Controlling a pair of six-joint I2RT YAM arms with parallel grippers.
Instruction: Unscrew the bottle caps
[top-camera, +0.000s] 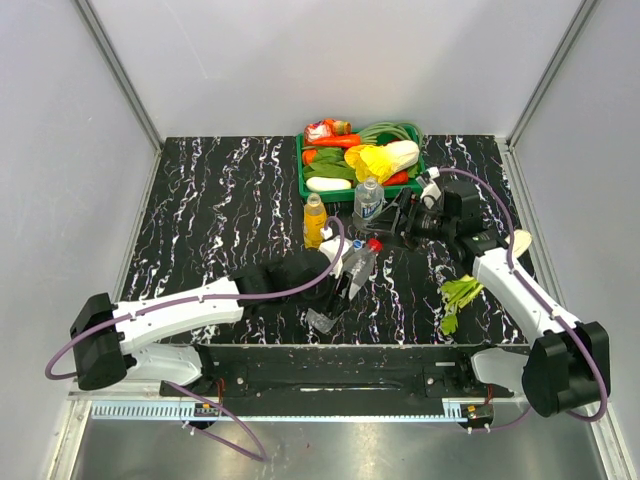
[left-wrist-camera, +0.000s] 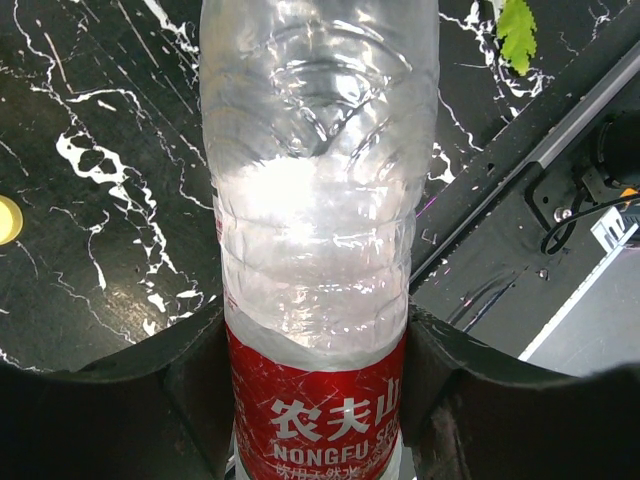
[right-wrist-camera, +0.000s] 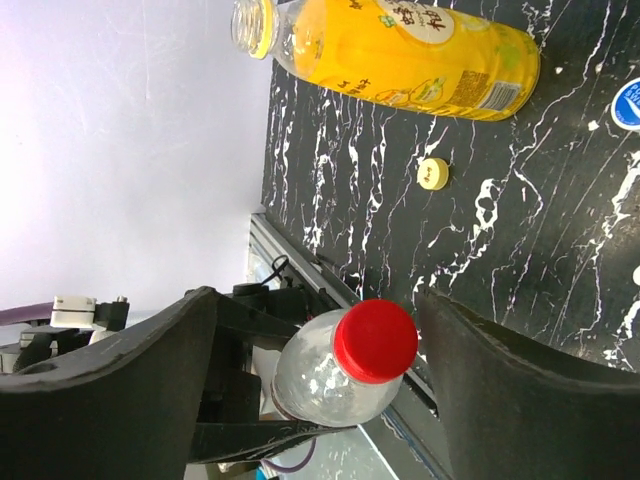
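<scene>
My left gripper (left-wrist-camera: 318, 350) is shut on the clear bottle with the red label (left-wrist-camera: 315, 400) and holds it tilted above the table (top-camera: 352, 272). The bottle's red cap (right-wrist-camera: 376, 340) sits on its neck, between the fingers of my open right gripper (right-wrist-camera: 320, 325), with a gap on each side. The orange juice bottle (right-wrist-camera: 400, 45) stands uncapped behind, and its yellow cap (right-wrist-camera: 433, 173) lies loose on the table. A blue cap (right-wrist-camera: 628, 103) shows at the frame's edge. The water bottle (top-camera: 367, 200) stands by the tray.
A green tray (top-camera: 302, 170) of vegetables stands at the back centre, just behind the bottles. A leafy green stalk (top-camera: 458, 297) lies on the marble table near my right arm. The black front rail (top-camera: 330, 365) runs along the near edge.
</scene>
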